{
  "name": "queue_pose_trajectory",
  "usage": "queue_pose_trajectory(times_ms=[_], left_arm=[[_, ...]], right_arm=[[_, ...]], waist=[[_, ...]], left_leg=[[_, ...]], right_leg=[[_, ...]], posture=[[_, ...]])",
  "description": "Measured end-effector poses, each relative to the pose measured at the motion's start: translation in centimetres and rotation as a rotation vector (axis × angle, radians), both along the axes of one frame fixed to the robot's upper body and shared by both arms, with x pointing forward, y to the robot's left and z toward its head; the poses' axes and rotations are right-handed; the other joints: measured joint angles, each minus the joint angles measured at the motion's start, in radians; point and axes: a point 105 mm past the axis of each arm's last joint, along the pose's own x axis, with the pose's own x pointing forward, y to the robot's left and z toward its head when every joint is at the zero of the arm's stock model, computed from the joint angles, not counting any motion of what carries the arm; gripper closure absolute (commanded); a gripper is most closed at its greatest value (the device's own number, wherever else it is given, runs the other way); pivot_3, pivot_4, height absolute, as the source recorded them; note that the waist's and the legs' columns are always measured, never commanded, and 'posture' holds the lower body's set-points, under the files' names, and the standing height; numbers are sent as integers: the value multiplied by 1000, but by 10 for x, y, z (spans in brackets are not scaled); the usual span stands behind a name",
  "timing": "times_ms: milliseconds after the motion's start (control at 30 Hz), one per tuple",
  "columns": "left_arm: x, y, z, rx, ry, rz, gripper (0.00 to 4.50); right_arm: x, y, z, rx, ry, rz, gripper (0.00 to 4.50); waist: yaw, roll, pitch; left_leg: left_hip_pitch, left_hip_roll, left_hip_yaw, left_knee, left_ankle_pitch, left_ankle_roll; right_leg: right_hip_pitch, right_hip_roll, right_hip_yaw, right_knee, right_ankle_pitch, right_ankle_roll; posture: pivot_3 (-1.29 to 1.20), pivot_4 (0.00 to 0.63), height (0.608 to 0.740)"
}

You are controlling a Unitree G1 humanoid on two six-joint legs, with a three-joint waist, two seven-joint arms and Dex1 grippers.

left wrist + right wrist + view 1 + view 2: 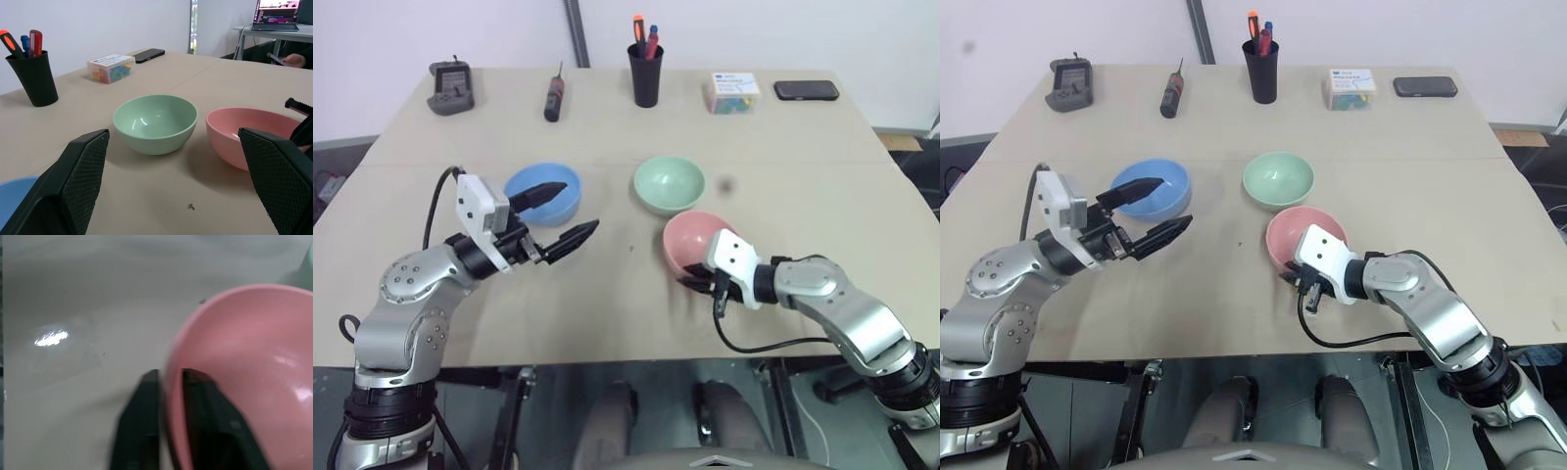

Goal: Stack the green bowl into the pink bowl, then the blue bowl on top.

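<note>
The pink bowl (690,235) sits near the middle of the table, right of centre. My right gripper (697,282) is shut on its near rim, one finger inside and one outside, as the right wrist view shows (230,357). Just behind it stands the green bowl (669,184), upright and empty. The blue bowl (524,181) rests to the left. My left gripper (581,206) hangs open above the table beside the blue bowl, one finger over its rim, holding nothing. It points toward the green bowl (155,122) and pink bowl (244,132).
Along the far edge are a grey device (451,88), a screwdriver (553,98), a black pen cup (645,73), a small box (734,93) and a phone (806,90). A person's hand (296,59) shows at a far desk.
</note>
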Motion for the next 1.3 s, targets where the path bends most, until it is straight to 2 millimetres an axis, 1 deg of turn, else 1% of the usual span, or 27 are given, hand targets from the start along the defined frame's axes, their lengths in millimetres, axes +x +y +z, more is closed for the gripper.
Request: queue_pose_trajectory(times_ms=[33,100,133,167,200,233,267,300,333,400,467,500,567,600,633,700,767,800,833,967,1033,1067,1100,1133,1167,1267,1300], left_arm=[[0,0,-1,-2,6,0,0],[-1,0,-1,-5,11,-3,0],[-1,-1,-1,-6,11,-4,0],[-2,-1,-2,-6,13,-5,0],[-2,-1,-2,-6,13,-5,0],[-2,-1,-2,-8,14,-6,0],[-2,-1,-3,-11,15,-7,0],[-2,-2,-3,-14,16,-8,0],[-2,-2,-4,-17,19,-9,0],[-2,-3,-4,-18,22,-11,0],[-2,-4,-5,-25,25,-17,0],[-2,-4,-5,-25,25,-18,0],[0,-3,-4,-16,18,6,0],[3,-2,-3,-1,9,29,0],[8,-1,-2,63,-8,66,0],[14,-3,-1,165,-30,84,0],[22,-7,4,300,-63,90,0],[25,-8,6,335,-74,86,0],[35,-12,13,450,-108,71,0],[63,-29,25,633,-179,-11,0],[79,-43,22,699,-194,-72,0],[87,-54,16,745,-199,-128,0],[92,-63,10,782,-204,-178,0],[94,-68,6,801,-206,-203,0],[98,-78,2,841,-222,-252,0],[106,-91,-5,940,-263,-333,0],[113,-97,-7,997,-282,-365,0]], right_arm=[[-2,0,-1,0,17,8,2171],[-4,1,1,6,25,14,1517],[-5,0,4,14,28,19,1062],[-5,-1,13,26,15,26,428],[-5,-1,15,29,9,28,215],[-4,-1,25,49,-21,30,98],[-2,-2,40,85,-61,36,98],[0,-3,49,101,-87,40,98],[2,-5,66,123,-152,57,98],[6,-7,76,124,-210,64,98],[29,-20,92,59,-338,53,98],[43,-31,98,28,-382,17,98],[60,-43,102,25,-407,-18,98],[63,-45,101,46,-400,-20,98],[64,-44,103,105,-381,-8,98],[60,-42,108,162,-374,16,98],[57,-47,114,202,-380,9,98],[56,-49,115,208,-380,3,98],[51,-55,116,226,-375,-12,98],[35,-65,106,233,-336,-63,98],[25,-71,99,223,-316,-106,98],[19,-75,98,220,-313,-134,98],[14,-77,99,217,-319,-151,98],[12,-79,100,214,-322,-162,98],[8,-85,100,209,-326,-195,98],[0,-91,98,196,-329,-240,98],[-4,-95,98,191,-331,-271,98]], waist=[[0,0,0],[0,0,0],[0,0,0],[0,0,0],[0,0,0],[0,0,0],[0,0,0],[0,0,0],[0,0,0],[0,0,0],[-1,0,0],[-2,0,0],[0,0,0],[0,0,0],[1,0,0],[0,0,1],[4,0,1],[6,0,1],[6,0,1],[8,0,1],[8,0,1],[7,0,1],[1,0,1],[-2,0,1],[0,0,1],[2,0,1],[3,0,1]], left_leg=[[0,0,0,0,0,0],[0,0,0,0,0,0],[0,0,0,0,0,0],[0,0,0,0,0,0],[0,0,0,0,0,0],[0,0,0,0,0,0],[0,0,0,0,0,0],[0,0,0,0,0,0],[0,0,0,0,0,0],[0,0,0,0,0,0],[0,0,1,0,0,0],[1,0,2,0,0,0],[1,0,1,0,0,0],[1,0,0,0,0,0],[0,0,-1,-1,0,0],[-1,0,-1,-1,0,0],[-2,-1,-2,-1,0,0],[-2,-1,-2,-1,0,0],[-2,-2,-2,-1,0,0],[-3,-2,-2,-1,0,0],[-3,-2,-3,-1,0,0],[-4,-2,-3,-1,0,0],[-4,-2,-2,0,0,0],[-4,-2,-2,0,0,0],[-4,-2,-2,0,0,0],[-6,-2,-3,0,0,0],[-7,-2,-4,1,0,0]], right_leg=[[0,0,0,0,0,0],[0,0,0,0,0,0],[0,0,0,0,0,0],[0,0,0,0,0,0],[0,0,0,0,0,0],[0,0,0,0,0,0],[0,0,0,0,0,0],[0,0,0,0,0,0],[0,0,0,0,0,0],[0,0,-1,0,0,0],[0,0,0,0,0,0],[0,0,0,0,0,0],[0,0,0,0,0,0],[0,0,0,0,0,0],[0,0,-1,0,0,0],[-1,0,-1,0,0,0],[-1,0,-2,0,0,0],[-1,0,-2,-1,0,0],[0,-1,-2,-1,0,0],[0,-1,-3,-1,0,0],[0,-1,-3,-1,0,0],[-1,-1,-3,-1,0,0],[-1,-1,-2,-1,0,0],[-1,-1,-2,-1,0,0],[-1,-1,-2,0,0,0],[-2,0,-3,-1,0,0],[-3,0,-4,-1,0,0]], posture=[[0,150,740],[0,150,740],[0,150,740],[0,150,740],[0,150,740],[0,150,740],[0,150,740],[0,150,740],[0,150,740],[0,150,740],[0,150,740],[0,150,740],[0,150,740],[0,150,740],[0,150,740],[0,150,740],[0,150,740],[0,150,740],[0,150,740],[0,150,740],[0,150,740],[0,150,740],[0,150,740],[0,150,740],[0,150,740],[0,150,740],[0,150,740]])
